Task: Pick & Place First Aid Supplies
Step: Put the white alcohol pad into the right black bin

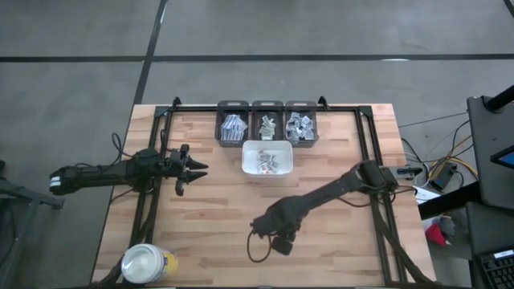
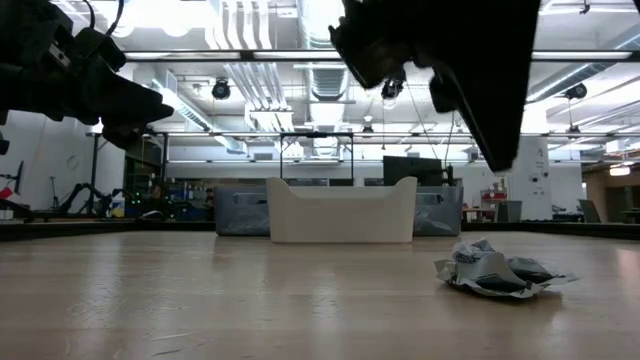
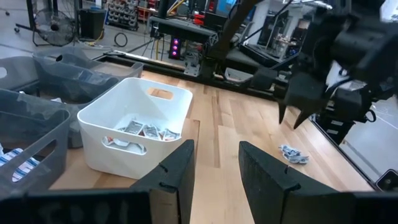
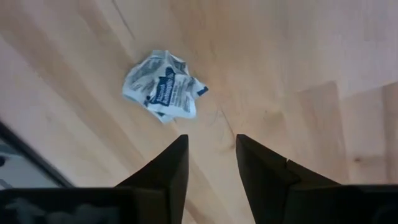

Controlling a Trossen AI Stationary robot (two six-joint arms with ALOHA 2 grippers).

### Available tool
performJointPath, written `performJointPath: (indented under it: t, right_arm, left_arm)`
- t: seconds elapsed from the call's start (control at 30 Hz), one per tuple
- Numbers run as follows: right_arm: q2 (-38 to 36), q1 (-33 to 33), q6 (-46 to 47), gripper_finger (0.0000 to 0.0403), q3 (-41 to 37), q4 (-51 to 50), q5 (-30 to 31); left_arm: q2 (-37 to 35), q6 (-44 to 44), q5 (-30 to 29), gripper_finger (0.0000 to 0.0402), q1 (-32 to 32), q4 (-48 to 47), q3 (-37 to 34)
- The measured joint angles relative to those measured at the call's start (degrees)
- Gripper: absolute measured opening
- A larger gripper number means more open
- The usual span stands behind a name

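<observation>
I judge the job well along but not finished. The white tray (image 1: 267, 157) at the middle of the counter (image 1: 217, 209) already holds several packets (image 3: 146, 130), lying flat on its floor, and the three grey bins (image 1: 267, 121) behind it carry more supplies. One packet (image 4: 163, 86) is left out on the bare wood, well apart from the tray, on the near side of the counter.

That loose packet looks crumpled, not flat: white paper with dark print, edges folded up, a small wrinkled lump. In the low view it sits alone on the boards, touching nothing else.

My right tool (image 4: 211, 163) hangs above the counter just beside the packet, its two fingers apart and empty; nothing sits between them. My left tool (image 1: 193, 169) waits over the left side of the counter, pointing toward the tray, fingers also apart and holding nothing.

A yellow jar (image 1: 148, 263) with a white lid stands at the near left corner.

What remains, as I read it, is grasping this last packet and carrying it to the tray.
</observation>
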Motion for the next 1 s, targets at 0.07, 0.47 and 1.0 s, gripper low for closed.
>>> performJointPath:
  t: [0.07, 0.47, 1.0]
  right_arm:
    - [0.0, 0.2, 1.2, 0.0136, -1.8, 1.6, 0.1]
    - [0.0, 1.2, 1.8, 0.0135, -7.7, 10.7, -1.7]
    - [0.0, 1.9, 3.5, 0.0125, -11.5, 14.3, -2.7]
  left_arm:
    - [0.0, -0.3, 0.0, 0.012, 0.0, 0.0, 0.0]
    - [0.0, -1.8, 0.2, 0.012, 0.0, 0.1, 0.0]
    - [0.0, -1.6, 0.2, 0.012, 0.0, 0.0, 0.0]
